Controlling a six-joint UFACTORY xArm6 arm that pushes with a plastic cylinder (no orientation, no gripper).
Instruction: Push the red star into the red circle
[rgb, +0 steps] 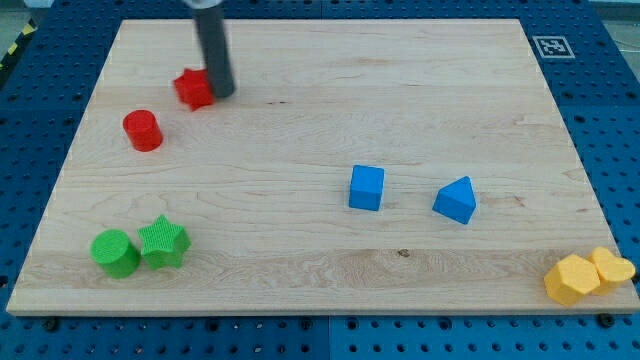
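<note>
The red star (193, 89) lies near the view's upper left on the wooden board (320, 120). The red circle (143, 130), a short cylinder, sits a little below and to the left of the star, with a small gap between them. My tip (222, 94) stands right against the star's right side, touching or nearly touching it. The dark rod rises from there to the view's top edge.
A green circle (115, 252) and a green star (163, 243) touch at the lower left. A blue cube (366, 187) and a blue triangular block (456, 200) sit right of centre. Two yellow blocks (588, 274) lie at the lower right corner.
</note>
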